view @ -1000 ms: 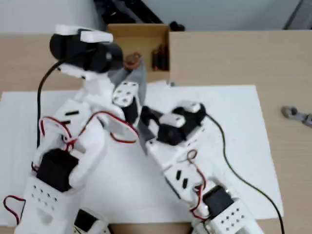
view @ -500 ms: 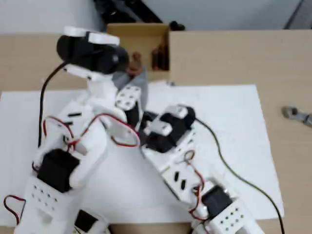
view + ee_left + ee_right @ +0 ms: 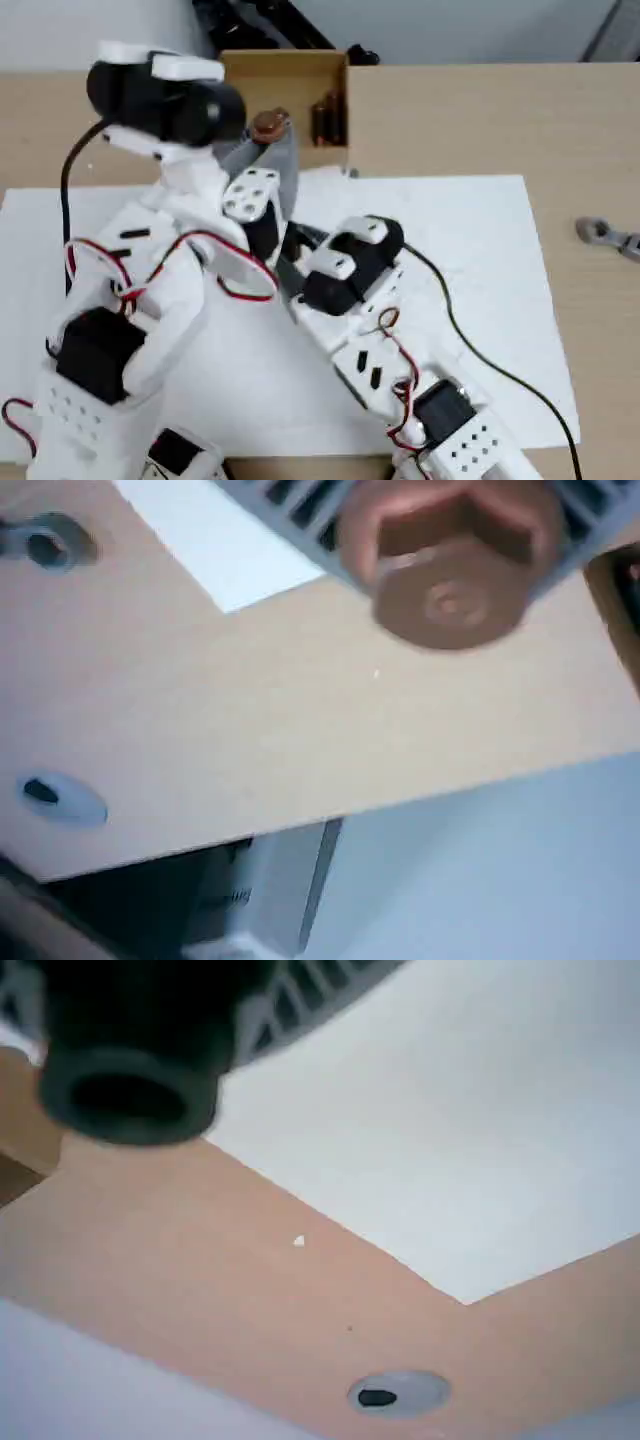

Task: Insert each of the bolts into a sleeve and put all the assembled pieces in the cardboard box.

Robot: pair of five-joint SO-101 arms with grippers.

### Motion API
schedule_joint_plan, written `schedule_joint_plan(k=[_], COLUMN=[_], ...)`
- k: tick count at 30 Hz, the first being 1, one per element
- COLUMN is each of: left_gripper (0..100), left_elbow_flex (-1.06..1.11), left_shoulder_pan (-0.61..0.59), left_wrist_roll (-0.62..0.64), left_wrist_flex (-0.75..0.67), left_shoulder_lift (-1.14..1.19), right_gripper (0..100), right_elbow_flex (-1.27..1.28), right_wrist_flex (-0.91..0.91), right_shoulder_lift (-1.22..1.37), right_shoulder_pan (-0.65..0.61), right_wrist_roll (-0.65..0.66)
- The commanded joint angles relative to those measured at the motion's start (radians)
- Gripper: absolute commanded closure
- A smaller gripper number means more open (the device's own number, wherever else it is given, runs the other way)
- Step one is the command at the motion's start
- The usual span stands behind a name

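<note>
Spreading over the bench (image 3: 450,120), the white sheet (image 3: 470,260) lies bare to the right of both arms, and a metal tool (image 3: 605,233) sits near the bench's right edge. The cardboard box (image 3: 285,75) stands at the far edge, with dark pieces (image 3: 328,115) against its right wall.

From the left wrist, the left claw (image 3: 445,520) is clamped on the brown bolt (image 3: 452,585), with the sheet's corner and open bench beyond.

From the right wrist, the right claw (image 3: 150,1010) grips the black sleeve (image 3: 128,1095), its hollow end facing out, above the sheet's edge.
</note>
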Motion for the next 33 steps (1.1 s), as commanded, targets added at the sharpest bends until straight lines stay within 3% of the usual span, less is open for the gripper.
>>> schedule_joint_plan(k=[1, 12, 33], left_gripper=[99, 99, 99], left_elbow_flex=[-0.096, -0.148, -0.145], left_shoulder_pan=[0.005, 0.005, 0.032], left_wrist_roll=[0.006, 0.012, 0.054], left_wrist_flex=[0.018, 0.109, 0.123], left_shoulder_lift=[0.041, 0.095, 0.095], right_gripper=[99.4, 99.4, 99.4], right_elbow_flex=[-0.064, -0.066, -0.101], right_wrist_flex=[-0.027, -0.030, -0.030], right_shoulder_lift=[-0.005, -0.007, -0.007], right_shoulder_pan=[-0.004, -0.005, -0.002], right_wrist_roll=[0.012, 0.072, 0.071])
